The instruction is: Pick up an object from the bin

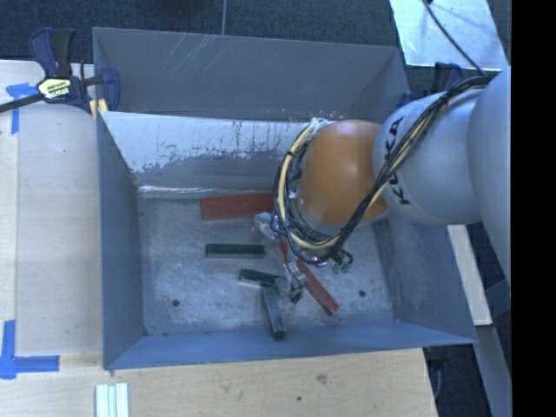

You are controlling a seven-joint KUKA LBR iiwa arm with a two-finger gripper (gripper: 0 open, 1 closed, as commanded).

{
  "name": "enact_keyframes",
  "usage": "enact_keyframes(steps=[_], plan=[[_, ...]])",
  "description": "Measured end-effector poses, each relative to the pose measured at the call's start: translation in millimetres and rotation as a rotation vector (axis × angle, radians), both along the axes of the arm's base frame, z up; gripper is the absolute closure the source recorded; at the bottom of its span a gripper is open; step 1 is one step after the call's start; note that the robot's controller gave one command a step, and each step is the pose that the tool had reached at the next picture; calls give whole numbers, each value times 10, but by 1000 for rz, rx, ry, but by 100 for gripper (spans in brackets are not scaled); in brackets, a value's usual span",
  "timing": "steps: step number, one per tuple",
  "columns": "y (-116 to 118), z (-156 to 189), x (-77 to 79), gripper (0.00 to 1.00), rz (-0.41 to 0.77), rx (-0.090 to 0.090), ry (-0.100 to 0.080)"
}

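My gripper [294, 281] reaches down below the orange cover to the bin floor, right of the middle and near the front wall. It sits among three things. A short dark green piece [258, 277] lies just to its left. A dark grey-green bar [274, 313] runs toward the front wall below it. A red-brown strip [321, 294] slants away to its right, with its upper end hidden under the gripper. I cannot see whether anything is held.
A red-brown flat block [236, 206] lies at the back of the floor and a dark green bar [234, 250] in the middle. The arm and its cables hide the back right part of the floor.
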State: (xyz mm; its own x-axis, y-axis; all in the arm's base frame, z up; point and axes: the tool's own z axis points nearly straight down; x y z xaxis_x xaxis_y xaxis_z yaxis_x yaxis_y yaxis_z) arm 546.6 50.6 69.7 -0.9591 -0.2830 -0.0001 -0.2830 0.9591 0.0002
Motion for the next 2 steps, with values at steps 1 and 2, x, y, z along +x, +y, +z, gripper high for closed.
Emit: enact_keyframes(steps=[1, 2], plan=[[289, 162, -554, 0, 17, 0, 1], [276, 158, -538, 100, 13, 0, -2]])
